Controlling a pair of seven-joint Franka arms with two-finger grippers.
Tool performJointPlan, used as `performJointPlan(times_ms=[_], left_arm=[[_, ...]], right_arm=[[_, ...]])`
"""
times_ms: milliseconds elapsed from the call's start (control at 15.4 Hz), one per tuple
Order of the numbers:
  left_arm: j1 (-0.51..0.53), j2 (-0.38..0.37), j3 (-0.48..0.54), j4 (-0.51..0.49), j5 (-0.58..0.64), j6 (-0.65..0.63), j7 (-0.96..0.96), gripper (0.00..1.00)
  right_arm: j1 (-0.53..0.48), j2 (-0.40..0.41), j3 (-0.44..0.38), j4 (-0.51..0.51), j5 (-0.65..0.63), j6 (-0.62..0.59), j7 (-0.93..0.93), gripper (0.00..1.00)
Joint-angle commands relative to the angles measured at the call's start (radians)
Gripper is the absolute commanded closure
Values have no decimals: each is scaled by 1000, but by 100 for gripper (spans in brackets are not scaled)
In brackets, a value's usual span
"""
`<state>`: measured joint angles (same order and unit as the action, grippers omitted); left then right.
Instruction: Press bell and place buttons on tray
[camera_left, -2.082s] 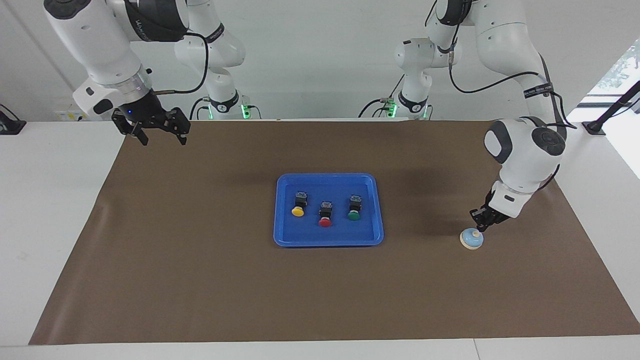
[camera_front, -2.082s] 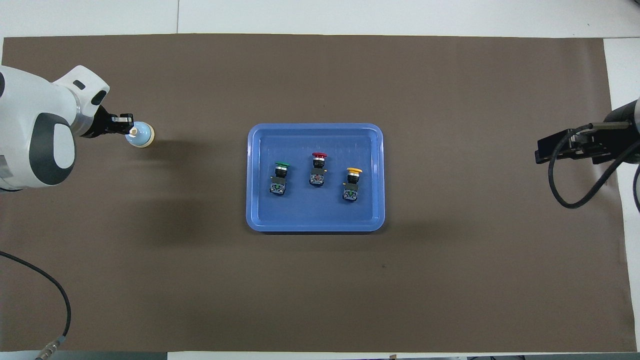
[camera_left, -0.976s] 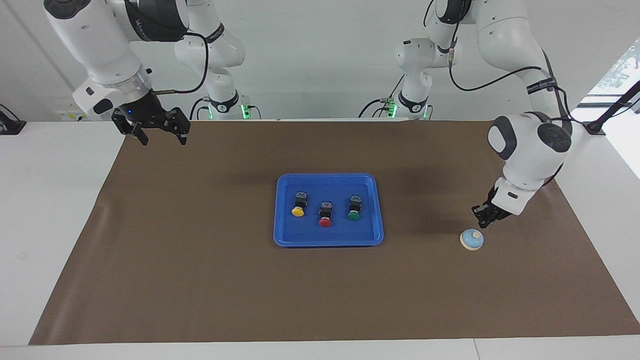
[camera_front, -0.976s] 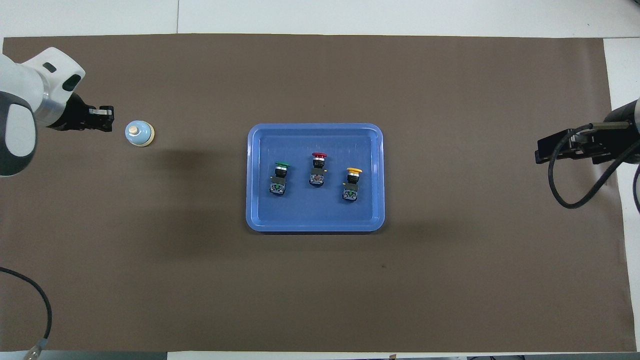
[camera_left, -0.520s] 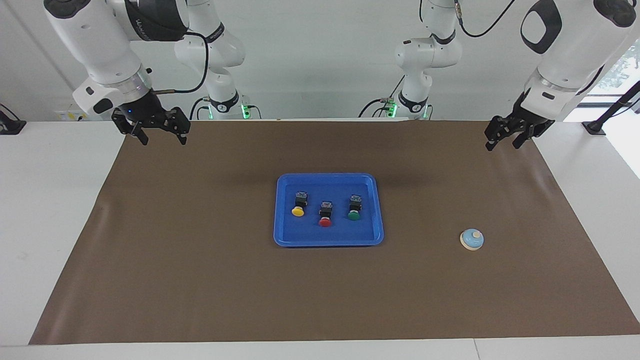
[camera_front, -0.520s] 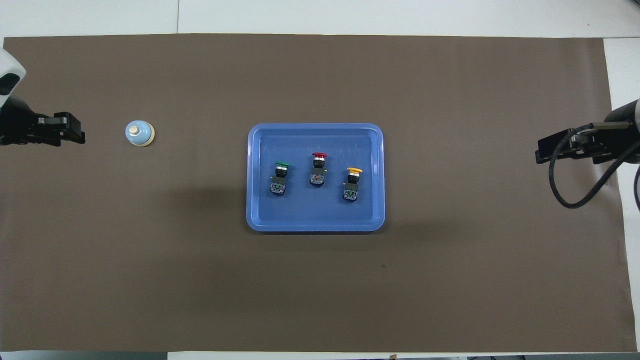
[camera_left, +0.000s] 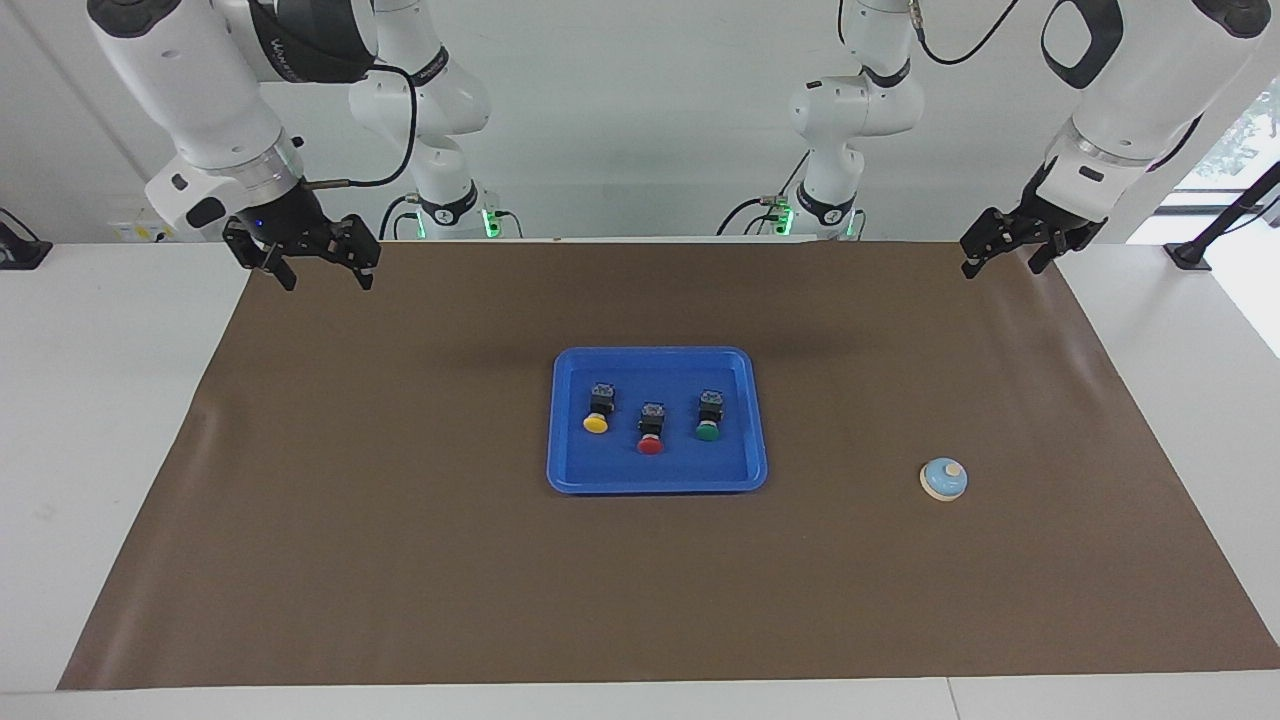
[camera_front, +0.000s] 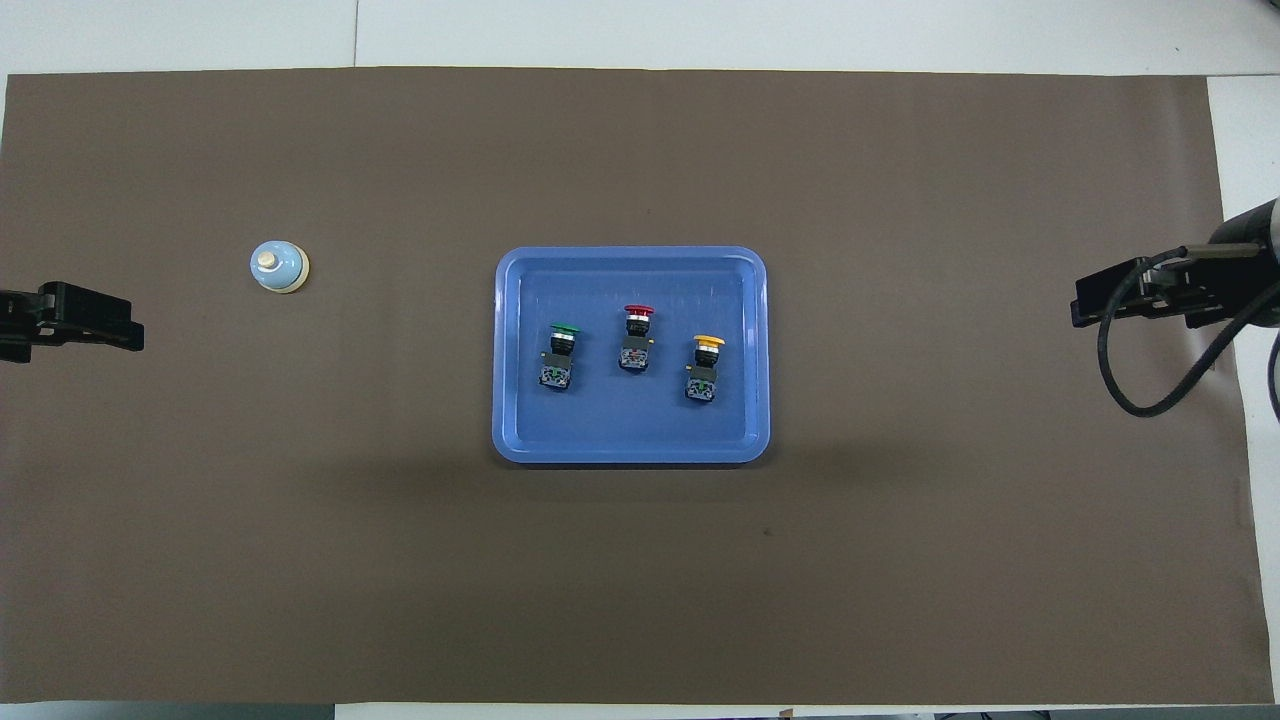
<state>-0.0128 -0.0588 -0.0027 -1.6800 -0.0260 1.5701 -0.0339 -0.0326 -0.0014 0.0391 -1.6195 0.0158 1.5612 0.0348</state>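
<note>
The blue tray (camera_left: 657, 487) lies in the middle of the brown mat and also shows in the overhead view (camera_front: 630, 455). In it lie the yellow button (camera_left: 596, 423), the red button (camera_left: 650, 445) and the green button (camera_left: 707, 432), side by side with their caps pointing away from the robots. The light-blue bell (camera_left: 944, 479) stands alone on the mat toward the left arm's end (camera_front: 279, 267). My left gripper (camera_left: 1003, 262) is open and empty, raised over the mat's edge at its own end. My right gripper (camera_left: 318, 274) is open and empty, raised over the mat's edge at its end, waiting.
The brown mat (camera_left: 400, 560) covers most of the white table (camera_left: 100, 400). Both arm bases (camera_left: 830, 205) stand at the table's edge nearest the robots. A black cable (camera_front: 1150, 400) loops beside the right gripper (camera_front: 1085, 305) in the overhead view.
My left gripper, shut with its tip on the bell's knob, lifted off, swung up and back toward the mat's edge at its own end, and opened. The bell, tray, buttons and right arm have not moved.
</note>
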Motion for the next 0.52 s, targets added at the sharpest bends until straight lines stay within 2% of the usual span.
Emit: performJointPlan(times_ms=[0, 455], left_arm=[[-9, 14, 7, 22, -11, -19, 9, 0], [-7, 13, 7, 19, -11, -21, 12, 0]], right_arm=[[-18, -19, 8, -16, 18, -9, -23, 0], [-20, -19, 8, -16, 18, -9, -24, 0]])
